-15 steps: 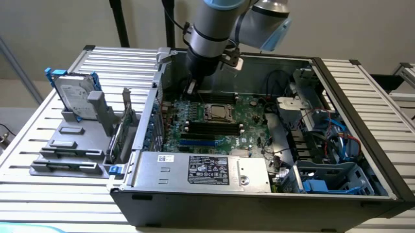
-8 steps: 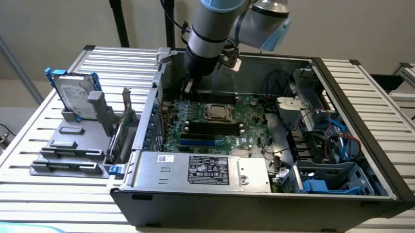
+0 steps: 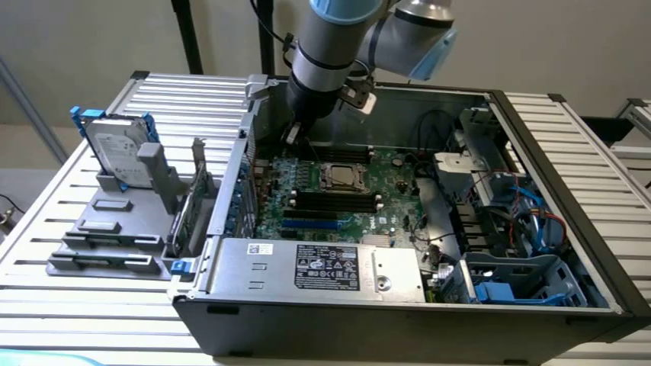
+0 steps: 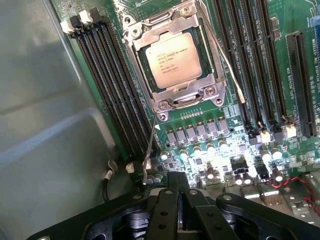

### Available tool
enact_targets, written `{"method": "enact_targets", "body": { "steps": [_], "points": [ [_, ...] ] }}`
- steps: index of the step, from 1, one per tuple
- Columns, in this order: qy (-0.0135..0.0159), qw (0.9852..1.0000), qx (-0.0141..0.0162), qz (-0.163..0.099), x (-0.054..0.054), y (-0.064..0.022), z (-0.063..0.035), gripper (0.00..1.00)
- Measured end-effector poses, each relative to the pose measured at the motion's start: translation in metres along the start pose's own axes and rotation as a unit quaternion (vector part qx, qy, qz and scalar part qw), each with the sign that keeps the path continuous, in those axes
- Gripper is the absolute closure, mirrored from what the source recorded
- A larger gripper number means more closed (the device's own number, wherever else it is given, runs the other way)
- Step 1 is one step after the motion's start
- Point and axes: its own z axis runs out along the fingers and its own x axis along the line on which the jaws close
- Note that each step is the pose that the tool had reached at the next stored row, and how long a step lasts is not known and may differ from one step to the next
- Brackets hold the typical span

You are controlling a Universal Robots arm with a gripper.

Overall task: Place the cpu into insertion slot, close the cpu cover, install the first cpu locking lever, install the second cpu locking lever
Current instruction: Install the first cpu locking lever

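Black gripper (image 4: 179, 176): pressed together, empty.
Silvery-grey square cpu (image 4: 172, 60): flat, nearer, toward exterior view's right of gripper.
Thin wire lever (image 4: 151, 150): long axis points at gripper.

1 cpu (image 4: 171, 60), 1 cpu cover (image 4: 186, 95), 2 levers (image 4: 150, 150), 1 hdd (image 3: 117, 149)

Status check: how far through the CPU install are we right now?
Done: the cpu sits in the insertion slot, the cpu cover lying over its edges. In hand: nothing gripped; the hand hovers by the free end of one locking lever. Left: that lever and the other lever both look unlatched, angled away from the socket.
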Motion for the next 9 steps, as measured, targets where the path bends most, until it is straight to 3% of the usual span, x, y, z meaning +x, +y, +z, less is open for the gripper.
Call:
{"method": "enact_targets", "body": {
  "steps": [9],
  "points": [
    [0.0287, 0.9986, -0.0028, 0.045, -0.0005, -0.0013, 0.0003, 0.89]
  ]
}}
